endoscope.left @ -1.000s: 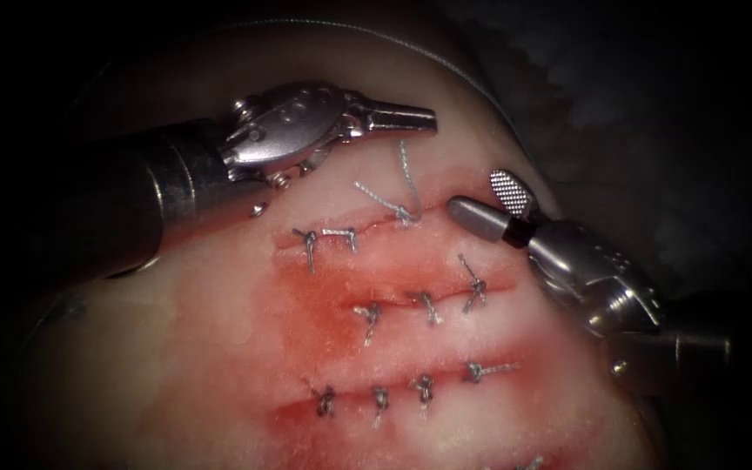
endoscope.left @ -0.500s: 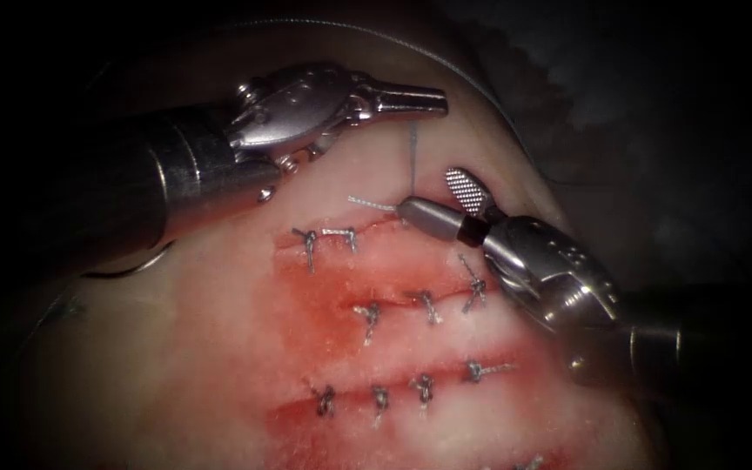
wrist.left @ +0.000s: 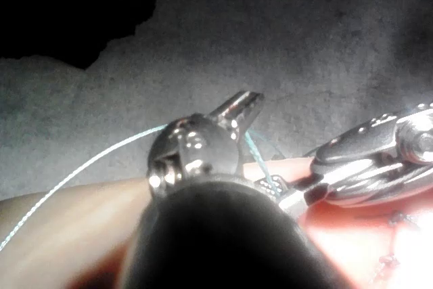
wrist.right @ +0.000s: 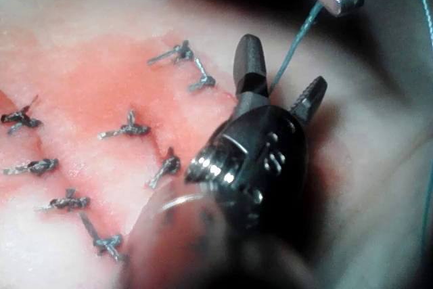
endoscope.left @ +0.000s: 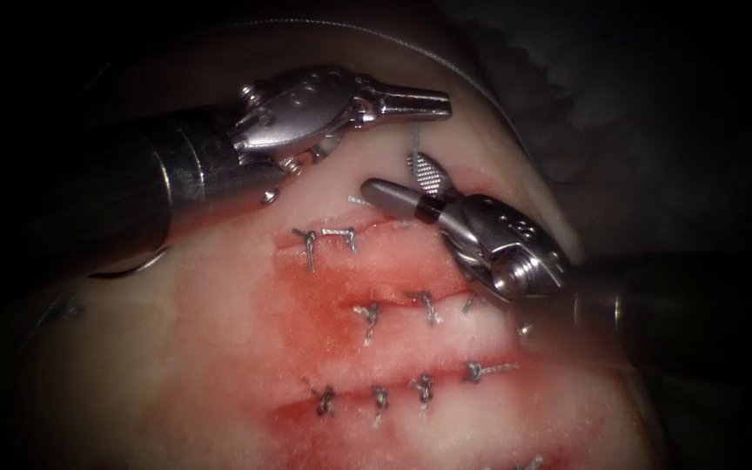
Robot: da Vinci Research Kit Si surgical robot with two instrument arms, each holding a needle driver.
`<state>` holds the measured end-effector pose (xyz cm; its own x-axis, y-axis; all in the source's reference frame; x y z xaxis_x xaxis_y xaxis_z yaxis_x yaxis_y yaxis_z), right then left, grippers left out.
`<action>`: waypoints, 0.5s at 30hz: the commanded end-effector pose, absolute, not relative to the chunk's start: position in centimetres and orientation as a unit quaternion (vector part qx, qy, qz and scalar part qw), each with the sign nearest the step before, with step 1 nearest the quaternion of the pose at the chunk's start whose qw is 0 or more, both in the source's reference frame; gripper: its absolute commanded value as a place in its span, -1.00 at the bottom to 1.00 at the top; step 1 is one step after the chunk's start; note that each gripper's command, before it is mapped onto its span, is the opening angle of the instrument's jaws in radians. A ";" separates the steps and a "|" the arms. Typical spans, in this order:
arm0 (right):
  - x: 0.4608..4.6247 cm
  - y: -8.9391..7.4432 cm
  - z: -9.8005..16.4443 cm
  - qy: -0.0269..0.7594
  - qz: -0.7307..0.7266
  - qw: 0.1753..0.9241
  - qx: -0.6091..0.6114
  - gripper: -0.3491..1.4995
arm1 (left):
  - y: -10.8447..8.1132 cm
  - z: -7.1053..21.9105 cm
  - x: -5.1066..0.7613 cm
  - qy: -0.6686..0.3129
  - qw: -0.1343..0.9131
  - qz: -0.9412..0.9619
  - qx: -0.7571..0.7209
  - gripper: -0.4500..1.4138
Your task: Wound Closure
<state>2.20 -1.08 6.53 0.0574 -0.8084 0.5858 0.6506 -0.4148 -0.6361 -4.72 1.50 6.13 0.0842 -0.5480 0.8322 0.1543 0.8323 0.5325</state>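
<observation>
Straddling thread (endoscope.left: 414,139), right pincer (endoscope.left: 398,178) agape; left pincer (endoscope.left: 433,103) clamps it.

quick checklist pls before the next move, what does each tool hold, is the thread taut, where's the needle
1. Left tool grips the thread: ok, jaws shut on the strand rising from the top cut.
2. Right tool open around that strand: ok, jaws apart with the thread between them, holding nothing.
3. Thread taut between left tool and tissue: ok, it runs straight.
4. Short tail clear of the right tool: cannot tell, it lies beside the lower jaw.
5. Needle position: cannot tell.
6. Finished knots on the lower cuts undisturbed: ok.
</observation>
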 end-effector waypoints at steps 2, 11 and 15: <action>2.32 -1.0 6.6 0.078 -0.680 0.536 -0.495 0.82 | 1.6 6.1 -4.77 -0.633 0.719 -0.243 0.153 -1.00; 2.43 -0.9 6.7 0.072 -0.679 0.538 -0.495 0.82 | 1.6 6.1 -4.77 -0.633 0.719 -0.243 0.153 -1.00; 2.49 -0.9 6.7 0.070 -0.679 0.539 -0.494 0.80 | 1.6 6.1 -4.77 -0.633 0.719 -0.243 0.153 -1.00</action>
